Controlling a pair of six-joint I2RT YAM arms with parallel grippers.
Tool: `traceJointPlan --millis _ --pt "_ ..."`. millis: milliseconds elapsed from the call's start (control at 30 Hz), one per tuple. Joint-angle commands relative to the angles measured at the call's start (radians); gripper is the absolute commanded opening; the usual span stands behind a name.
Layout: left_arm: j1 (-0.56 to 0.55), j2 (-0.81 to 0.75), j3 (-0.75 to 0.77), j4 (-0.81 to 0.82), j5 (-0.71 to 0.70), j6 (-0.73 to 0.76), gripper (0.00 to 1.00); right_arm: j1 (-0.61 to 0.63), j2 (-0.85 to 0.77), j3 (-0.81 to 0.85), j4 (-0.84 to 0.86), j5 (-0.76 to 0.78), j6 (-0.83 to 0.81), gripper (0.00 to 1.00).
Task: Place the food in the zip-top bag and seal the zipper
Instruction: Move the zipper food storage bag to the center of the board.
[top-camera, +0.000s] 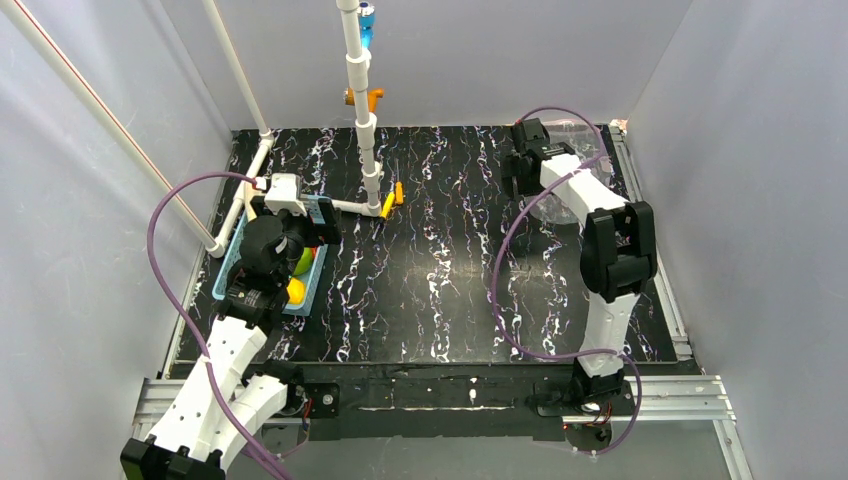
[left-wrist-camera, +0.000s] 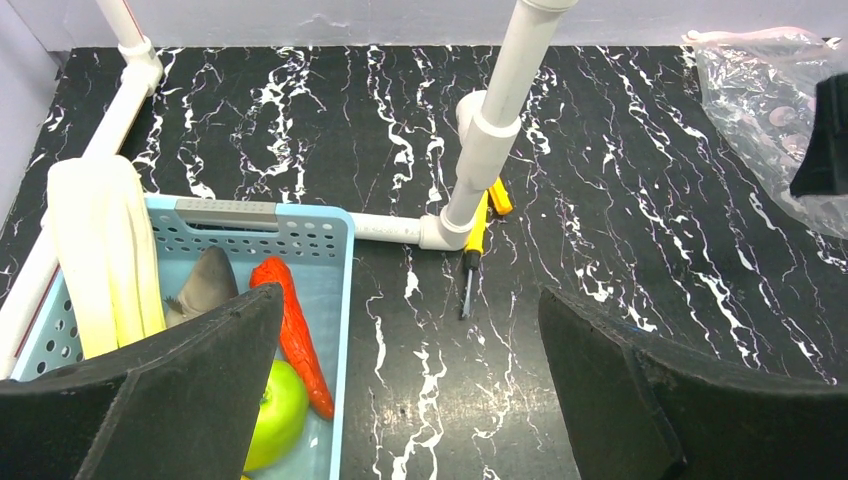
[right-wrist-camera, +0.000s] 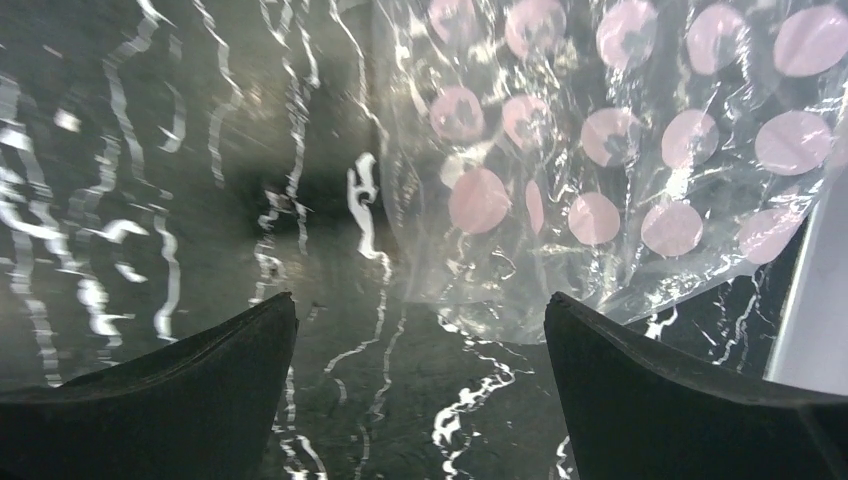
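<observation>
Both pairs of fingers stand spread wide, with nothing pinched. The left fingers (left-wrist-camera: 190, 390) hang over the right part of the light-blue basket (left-wrist-camera: 265, 213) at the left side of the worktop (left-wrist-camera: 620, 200). Inside, the leek (left-wrist-camera: 100, 250) lies along the left wall, its long axis running near to far. The red chili (left-wrist-camera: 295, 335) lies roughly parallel to it, thin tip toward the camera, beside the grey fish (left-wrist-camera: 205, 285) and the green apple (left-wrist-camera: 278, 410). The right fingers (right-wrist-camera: 690, 390) sit low over the worktop at the edge of the zip-top bag (right-wrist-camera: 620, 150), which lies crumpled in the far right corner. Its pinkish zipper (left-wrist-camera: 745, 38) runs along the far side.
</observation>
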Motion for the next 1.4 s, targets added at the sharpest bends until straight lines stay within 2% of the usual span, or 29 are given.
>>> traceJointPlan --millis 0,100,267,400,633,733,933,1067,1233,1300,1367 --pt "-0.007 -0.001 0.04 0.005 0.007 -0.005 0.99 -0.02 0.029 0.04 -0.084 0.077 -0.079 1.0" --pt "-0.006 -0.001 0.045 0.002 0.018 -0.01 1.0 -0.028 0.047 0.031 -0.085 0.083 -0.082 0.98" --pt "-0.006 -0.012 0.046 0.004 0.03 -0.017 1.0 -0.035 0.084 0.041 -0.099 0.015 -0.048 0.87" --pt "-0.007 -0.006 0.049 0.001 0.028 -0.019 1.0 -0.035 0.094 0.026 -0.102 -0.039 -0.013 0.74" --pt "-0.006 -0.005 0.051 -0.002 0.025 -0.023 0.99 -0.027 0.029 -0.07 -0.058 -0.127 0.027 0.49" --pt "-0.006 -0.005 0.052 -0.002 0.03 -0.026 1.0 -0.023 -0.001 -0.12 -0.032 -0.11 0.029 0.28" --pt "-0.007 0.002 0.053 -0.003 0.035 -0.03 0.99 0.01 -0.042 -0.159 -0.001 -0.108 0.018 0.04" --pt "-0.006 -0.001 0.053 -0.005 0.032 -0.031 0.99 0.075 -0.09 -0.204 0.003 -0.156 0.059 0.01" --pt "-0.014 -0.002 0.052 -0.008 0.022 -0.031 0.99 0.219 -0.214 -0.335 0.042 -0.201 0.079 0.01" --pt "-0.017 -0.002 0.053 -0.009 0.02 -0.033 0.99 0.283 -0.275 -0.398 0.063 -0.254 0.087 0.01" --pt "-0.02 -0.001 0.054 -0.009 0.025 -0.035 0.99 0.348 -0.347 -0.47 0.098 -0.369 0.079 0.01"
